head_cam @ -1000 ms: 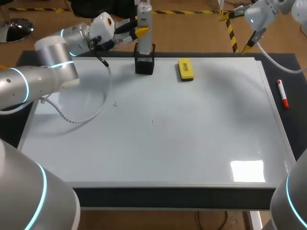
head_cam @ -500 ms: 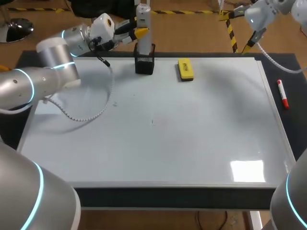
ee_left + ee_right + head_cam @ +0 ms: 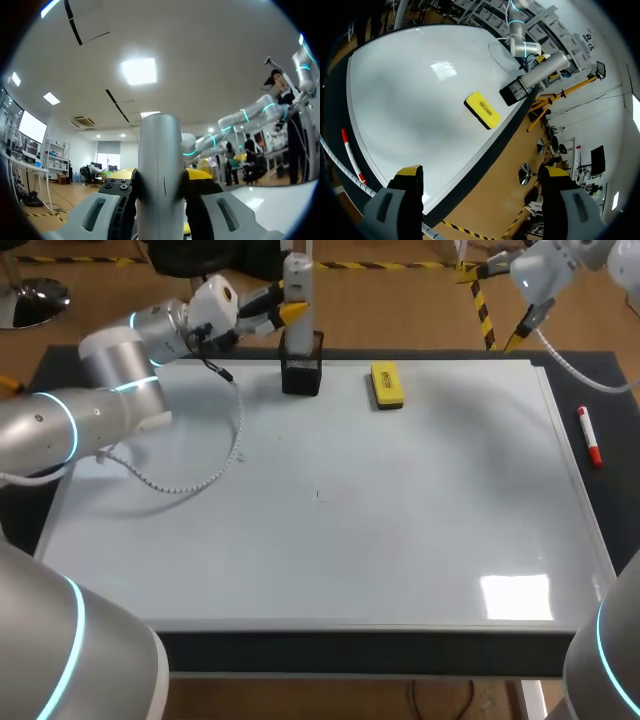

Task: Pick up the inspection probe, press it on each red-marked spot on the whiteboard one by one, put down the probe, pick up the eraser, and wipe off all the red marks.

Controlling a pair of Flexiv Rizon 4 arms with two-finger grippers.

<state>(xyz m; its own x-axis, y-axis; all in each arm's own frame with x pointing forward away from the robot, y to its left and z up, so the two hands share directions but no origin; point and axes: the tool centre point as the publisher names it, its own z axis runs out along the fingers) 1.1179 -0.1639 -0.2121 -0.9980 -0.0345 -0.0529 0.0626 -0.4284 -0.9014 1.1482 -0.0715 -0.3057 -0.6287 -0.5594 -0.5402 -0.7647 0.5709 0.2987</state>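
Observation:
The inspection probe [image 3: 297, 285], a silver cylinder, stands upright in a black mesh holder [image 3: 302, 370] at the whiteboard's back edge. My left gripper [image 3: 284, 308] is shut on the probe from the side; in the left wrist view the probe [image 3: 160, 170] fills the gap between the yellow fingertips [image 3: 199, 174]. The yellow eraser [image 3: 386, 384] lies just right of the holder. My right gripper [image 3: 496, 302] hangs open above the back right corner, holding nothing; in its wrist view it [image 3: 481, 182] looks down on the eraser [image 3: 482, 110] and the holder [image 3: 512, 92]. The whiteboard [image 3: 400, 530] shows only faint specks near its middle.
A red marker pen [image 3: 590, 436] lies on the dark table strip at the board's right edge and shows again [image 3: 351, 155] in the right wrist view. The left arm's white cable [image 3: 200, 475] loops over the board's back left part.
My left arm's elbow and its cable loop have shifted slightly to the right, with the gripper still on the probe at the holder. The right arm has not moved.

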